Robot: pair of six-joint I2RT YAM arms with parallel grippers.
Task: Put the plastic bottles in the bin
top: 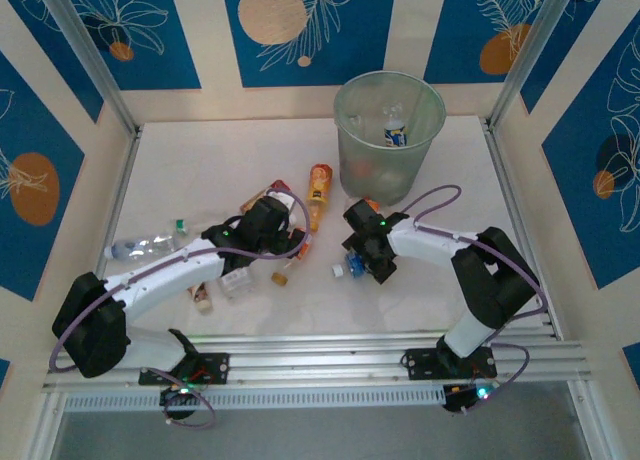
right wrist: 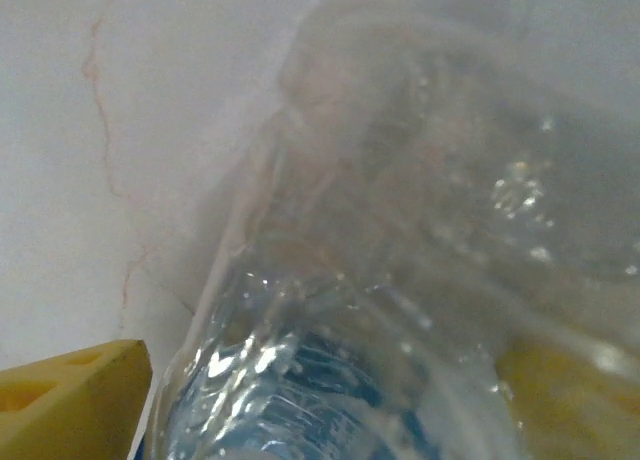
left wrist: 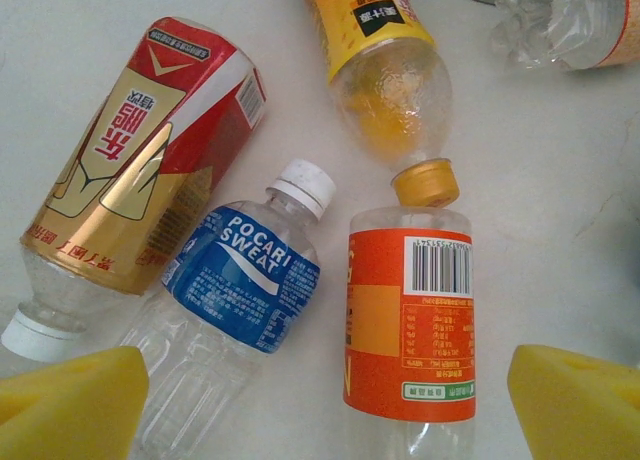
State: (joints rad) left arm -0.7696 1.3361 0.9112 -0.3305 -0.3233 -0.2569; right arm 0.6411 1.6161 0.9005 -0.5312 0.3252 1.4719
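Note:
The bin (top: 390, 140) stands at the back of the table with a few plastic bottles inside. My left gripper (left wrist: 320, 410) hangs open over a Pocari Sweat bottle (left wrist: 245, 270) and an orange-label bottle (left wrist: 410, 320), both lying flat between its yellow fingers (left wrist: 70, 400). A red-and-gold bottle (left wrist: 140, 160) and a yellow-orange bottle (left wrist: 385, 50) lie beside them. My right gripper (top: 362, 260) straddles a crumpled clear bottle with a blue label (right wrist: 330, 360). Its jaws are open around that bottle. The left finger (right wrist: 70, 400) stands a sliver away from it.
A clear bottle (top: 145, 247) lies at the left. Small bottles (top: 203, 295) lie near the arms. Another crushed clear bottle (left wrist: 570, 25) lies ahead of the left gripper. Frame rails (top: 300, 355) run along the near edge.

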